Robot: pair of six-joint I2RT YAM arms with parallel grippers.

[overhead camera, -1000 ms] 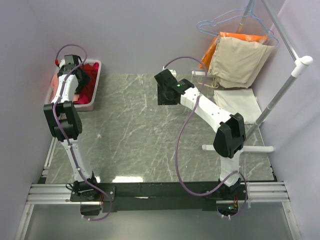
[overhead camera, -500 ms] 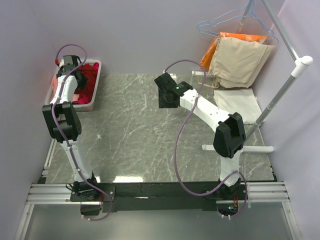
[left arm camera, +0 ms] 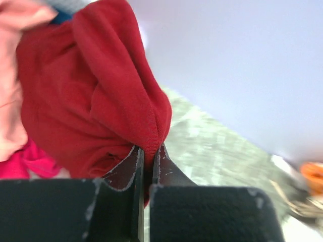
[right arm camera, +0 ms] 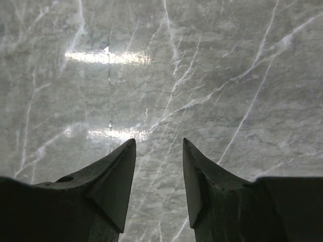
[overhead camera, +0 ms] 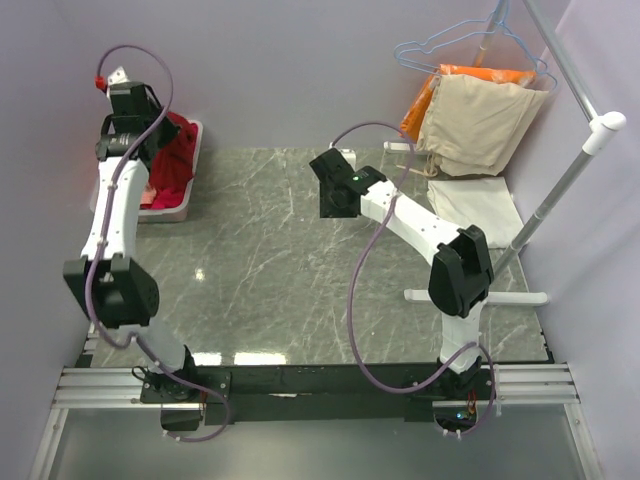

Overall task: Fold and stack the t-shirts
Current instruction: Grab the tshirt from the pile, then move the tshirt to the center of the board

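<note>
My left gripper (left arm camera: 149, 148) is shut on a fold of the dark red t-shirt (left arm camera: 91, 96), which bunches up over its fingertips. In the top view this shirt (overhead camera: 178, 152) hangs from the raised left gripper (overhead camera: 146, 146) above the pale bin (overhead camera: 188, 200) at the back left. More t-shirts lie below it: salmon-pink (left arm camera: 12, 101), magenta (left arm camera: 25, 161) and a bit of blue (left arm camera: 63, 17). A folded cream-white t-shirt (overhead camera: 476, 207) lies on the table at the right. My right gripper (right arm camera: 159, 143) stands open and empty over bare marble, near the table's back middle (overhead camera: 337, 198).
Beige and orange garments (overhead camera: 480, 115) hang on wire hangers at the back right. A white rack pole (overhead camera: 565, 185) slants down to its foot (overhead camera: 480, 297) beside the right arm. The grey marble table (overhead camera: 260, 270) ends at purple walls on three sides.
My left gripper has shut on the dark red t-shirt in the bin, and the left arm has risen, lifting the cloth. The right arm has barely moved.
</note>
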